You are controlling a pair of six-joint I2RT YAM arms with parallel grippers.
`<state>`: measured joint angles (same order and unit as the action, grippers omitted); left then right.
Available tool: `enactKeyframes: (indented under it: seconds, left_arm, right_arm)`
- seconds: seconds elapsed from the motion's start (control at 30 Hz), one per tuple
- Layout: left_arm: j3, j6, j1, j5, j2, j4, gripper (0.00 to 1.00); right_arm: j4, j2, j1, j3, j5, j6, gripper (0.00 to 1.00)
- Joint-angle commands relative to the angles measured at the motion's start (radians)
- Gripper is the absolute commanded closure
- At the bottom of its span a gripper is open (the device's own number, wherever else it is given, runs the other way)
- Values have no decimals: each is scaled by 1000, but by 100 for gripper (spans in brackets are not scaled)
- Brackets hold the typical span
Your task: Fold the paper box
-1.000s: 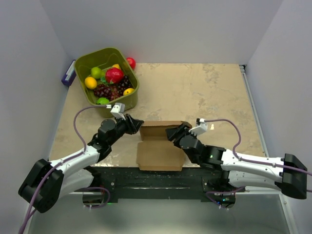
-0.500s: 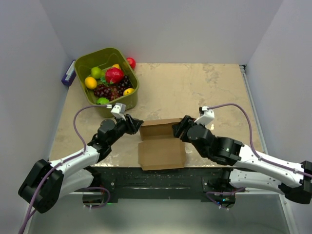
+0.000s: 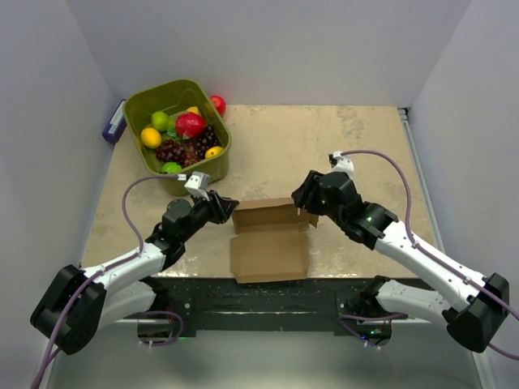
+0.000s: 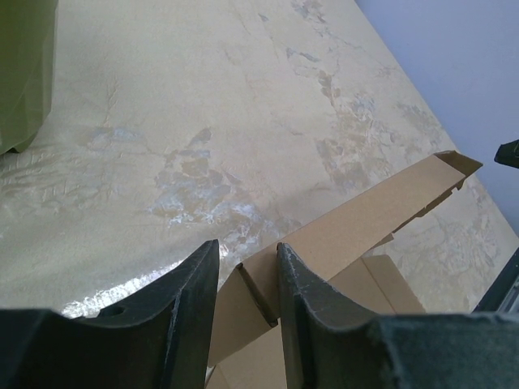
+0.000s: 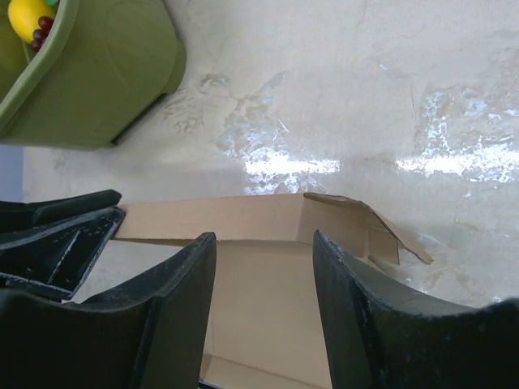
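Brown corrugated-cardboard box blank (image 3: pixel 269 253) lies between the hands; left hand (image 3: pixel 229 206), fingers apart, straddles its raised rear wall's left end, right hand (image 3: pixel 302 203) gapes above the right end

Overhead, wrist close-ups, shared paper box (image 3: pixel 269 253)

Parted fingers (image 5: pixel 357 324) over paper box (image 5: pixel 251 220), green bin (image 5: pixel 97 77) far left

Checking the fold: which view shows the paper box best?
Top external: nearly the whole paper box is visible. Left wrist shows mainly its raised back panel; right wrist shows that panel and part of the base.
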<state>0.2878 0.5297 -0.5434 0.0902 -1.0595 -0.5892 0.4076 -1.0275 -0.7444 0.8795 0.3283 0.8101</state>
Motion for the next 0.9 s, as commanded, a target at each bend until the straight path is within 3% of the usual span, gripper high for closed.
enactKeyframes:
  seconds: [0.0, 0.47, 0.87]
  left_arm:
    - [-27, -43, 5, 5, 3, 57, 62]
    - [-26, -50, 3, 6, 4, 57, 62]
    - [-24, -54, 3, 8, -2, 57, 62]
  right_arm:
    - [-101, 4, 45, -28, -119, -12, 47]
    - [-141, -42, 62, -106, -114, 9, 52]
    - [-315, -26, 82, -223, -176, 119, 57]
